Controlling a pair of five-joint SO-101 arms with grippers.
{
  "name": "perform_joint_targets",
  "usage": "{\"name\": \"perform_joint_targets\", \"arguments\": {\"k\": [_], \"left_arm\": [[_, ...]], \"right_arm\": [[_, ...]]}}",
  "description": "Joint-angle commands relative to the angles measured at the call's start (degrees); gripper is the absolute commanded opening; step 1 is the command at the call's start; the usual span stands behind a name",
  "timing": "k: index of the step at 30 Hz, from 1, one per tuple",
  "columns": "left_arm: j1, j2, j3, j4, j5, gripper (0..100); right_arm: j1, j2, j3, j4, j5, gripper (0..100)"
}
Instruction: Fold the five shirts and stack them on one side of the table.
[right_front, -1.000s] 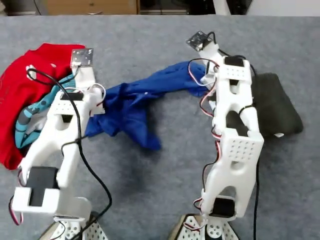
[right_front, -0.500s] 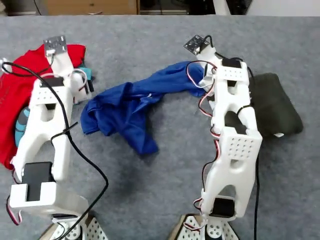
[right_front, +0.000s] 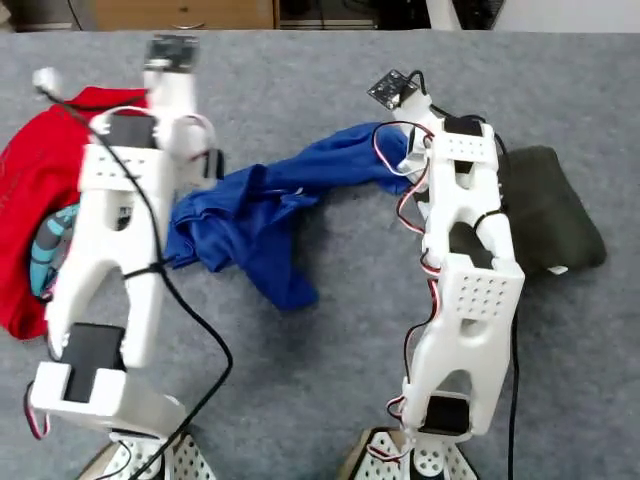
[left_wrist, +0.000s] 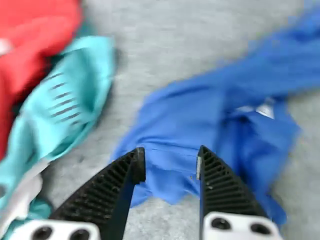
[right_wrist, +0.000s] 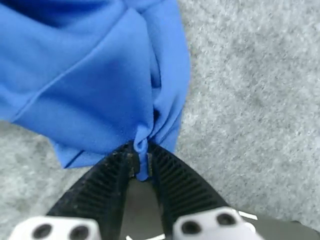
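High: blue shirt (right_front: 270, 215) crumpled mid-table, bare table (right_front: 330, 350) in front; red shirt (right_front: 30, 180) at left edge, dark shirt (right_front: 555, 215) part-hidden behind right arm (right_front: 465, 260).
Left wrist: left gripper (left_wrist: 167, 162) jaws apart, empty, over blue hem.
Right wrist: right gripper (right_wrist: 142, 162) pinches blue fold.

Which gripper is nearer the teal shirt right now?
Left. The left gripper hangs open over the blue shirt, right beside the teal shirt; the right gripper pinches that blue shirt's far end.
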Motion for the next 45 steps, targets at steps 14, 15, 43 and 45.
{"name": "perform_joint_targets", "arguments": {"k": [14,15,43,45], "left_arm": [[6.59,11.38,-4.4,-1.85,-6.33,16],[6.51,11.38,-4.4,-2.37,-6.33,14],[6.51,11.38,-4.66,4.66,-11.87,12],[6.51,11.38,-4.66,5.54,-11.87,12]], "right_arm": [[-0.4,0.13,-1.89,0.18,0.7,0.5],[-0.4,0.13,-1.89,0.18,0.7,0.5],[-0.4,0.22,-1.89,0.09,0.7,0.5],[-0.4,0.22,-1.89,0.09,0.7,0.5]]}}
